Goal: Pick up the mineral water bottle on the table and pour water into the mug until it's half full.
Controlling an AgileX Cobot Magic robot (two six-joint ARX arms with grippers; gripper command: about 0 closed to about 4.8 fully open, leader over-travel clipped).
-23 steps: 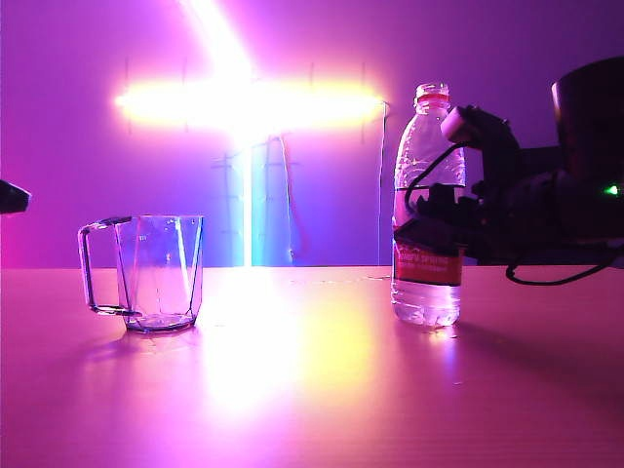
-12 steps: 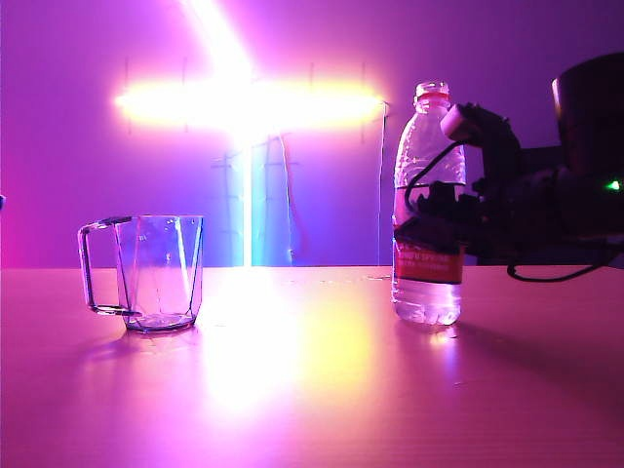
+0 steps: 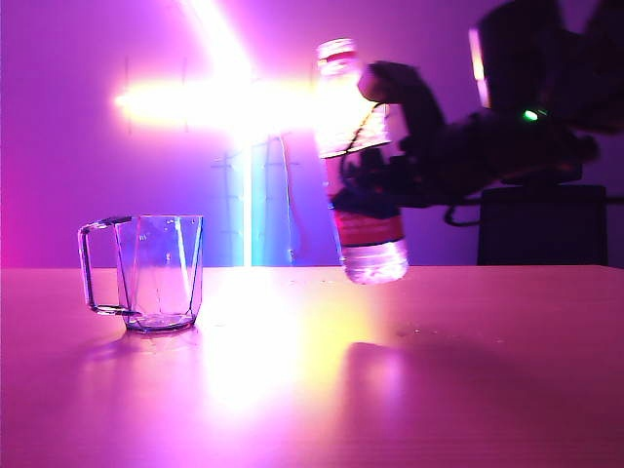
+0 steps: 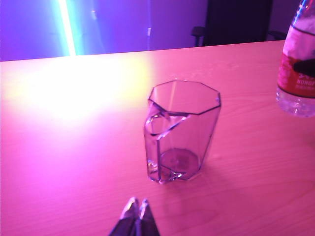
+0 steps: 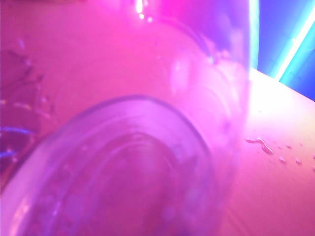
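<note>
Exterior view: right tool [image 3: 366, 195] clamps the mineral water bottle [image 3: 356, 166] aloft, right of the empty mug [image 3: 161, 271] on the table [image 3: 439, 390]; pouring remains. Left tool [image 4: 136, 216], pressed together, waits near the mug.

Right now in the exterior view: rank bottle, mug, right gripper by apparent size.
1. mineral water bottle: tallest, lifted clear of the table, tilted.
2. mug: far shorter, standing on the table.
right gripper: unranked; it is a dark silhouette clamped on the bottle, merging with its arm, so its extent is unclear.
</note>
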